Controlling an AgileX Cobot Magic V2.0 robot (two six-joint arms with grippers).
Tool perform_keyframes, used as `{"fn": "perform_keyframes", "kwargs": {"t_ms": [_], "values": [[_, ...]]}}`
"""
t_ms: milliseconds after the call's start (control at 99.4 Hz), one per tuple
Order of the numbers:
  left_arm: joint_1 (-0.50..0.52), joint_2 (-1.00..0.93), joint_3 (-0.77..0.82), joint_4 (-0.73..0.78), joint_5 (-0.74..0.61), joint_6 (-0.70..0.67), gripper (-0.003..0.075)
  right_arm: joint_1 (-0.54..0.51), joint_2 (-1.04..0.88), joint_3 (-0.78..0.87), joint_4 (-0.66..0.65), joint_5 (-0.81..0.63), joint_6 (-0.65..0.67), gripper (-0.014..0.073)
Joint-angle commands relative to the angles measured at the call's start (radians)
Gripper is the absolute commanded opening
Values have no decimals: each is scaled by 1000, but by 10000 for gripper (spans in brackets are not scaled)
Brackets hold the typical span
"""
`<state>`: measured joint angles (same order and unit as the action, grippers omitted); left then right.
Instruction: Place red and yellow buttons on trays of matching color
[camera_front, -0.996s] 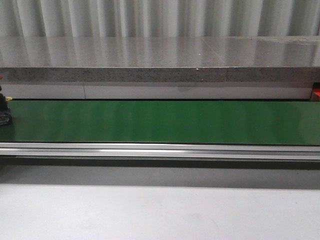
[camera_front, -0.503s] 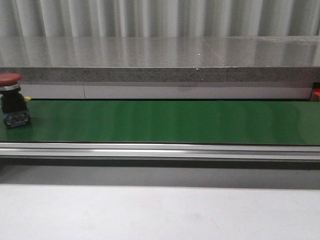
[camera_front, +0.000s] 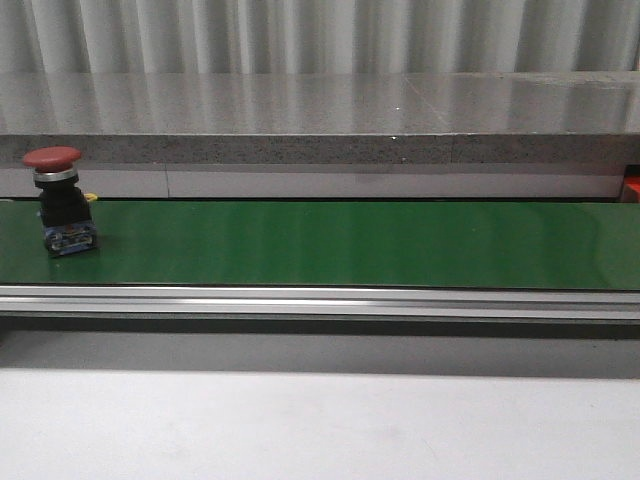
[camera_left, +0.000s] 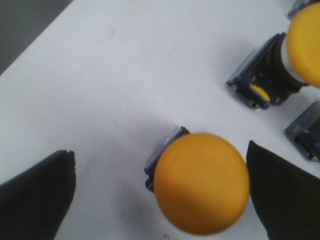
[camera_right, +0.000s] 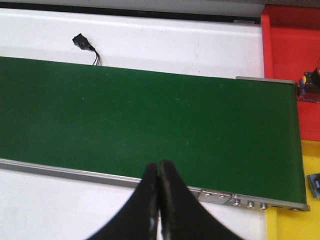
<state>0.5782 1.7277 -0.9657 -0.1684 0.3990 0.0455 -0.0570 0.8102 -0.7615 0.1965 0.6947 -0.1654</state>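
Observation:
A red button (camera_front: 58, 200) with a black and blue base stands upright on the green belt (camera_front: 340, 243) at the far left of the front view. In the left wrist view my left gripper (camera_left: 161, 186) is open, and a yellow button (camera_left: 201, 182) stands on the white surface between its fingers, close to one finger (camera_left: 285, 195). Another yellow button (camera_left: 280, 65) lies further off. My right gripper (camera_right: 159, 175) is shut and empty over the belt's near rail. A red tray (camera_right: 290, 45) and a yellow tray (camera_right: 305, 200) sit past the belt's end.
A grey stone ledge (camera_front: 320, 120) runs behind the belt. An aluminium rail (camera_front: 320, 300) edges its front, with white table (camera_front: 320, 425) before it. A small black connector with wires (camera_right: 85, 45) lies on the white surface beyond the belt. A button base (camera_right: 309, 82) sits in the red tray.
The red button has come into the front view from the left edge and has moved to the right along the belt.

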Motion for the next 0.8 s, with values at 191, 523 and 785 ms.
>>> {"fn": "perform_keyframes", "kwargs": {"t_ms": [191, 523, 785], "values": [[2, 5, -92, -12, -48, -11, 639, 1, -8, -24, 4, -57, -8, -124], [2, 5, -94, -30, 14, -11, 281, 1, -8, -24, 4, -57, -8, -124], [-10, -65, -94, -30, 61, -9, -19, 1, -8, -24, 4, -57, -8, -124]]}}
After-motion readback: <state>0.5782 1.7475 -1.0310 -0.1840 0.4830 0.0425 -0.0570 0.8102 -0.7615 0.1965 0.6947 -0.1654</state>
